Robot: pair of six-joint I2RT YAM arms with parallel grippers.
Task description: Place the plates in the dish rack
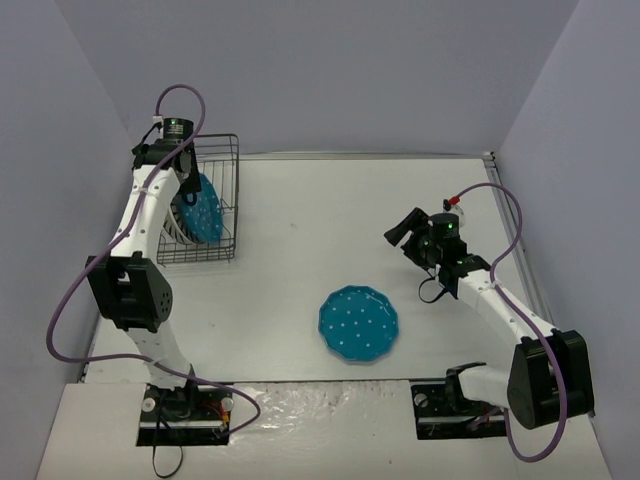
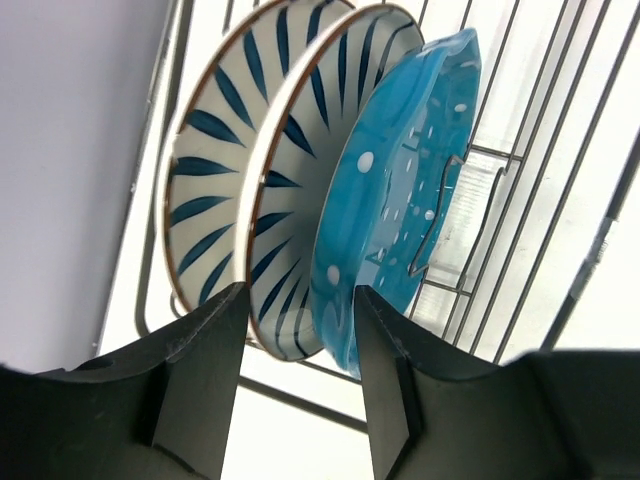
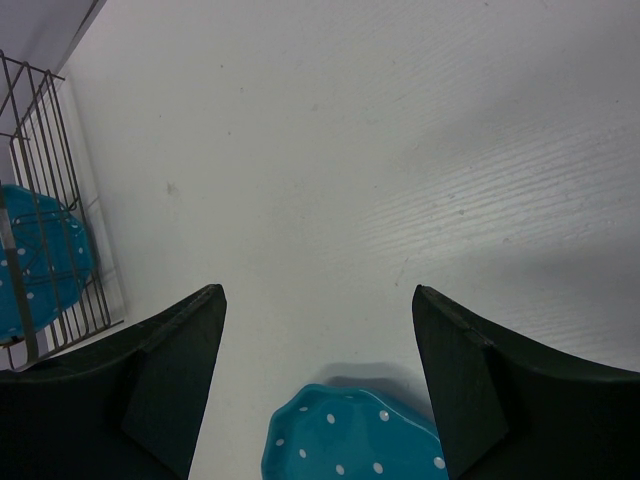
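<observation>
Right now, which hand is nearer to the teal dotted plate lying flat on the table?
Right. The right hand hovers just beyond the teal dotted plate, on its far right side. The left hand is far off, above the dish rack.

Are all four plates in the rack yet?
No, one teal dotted plate lies flat on the table, outside the dish rack.
</observation>
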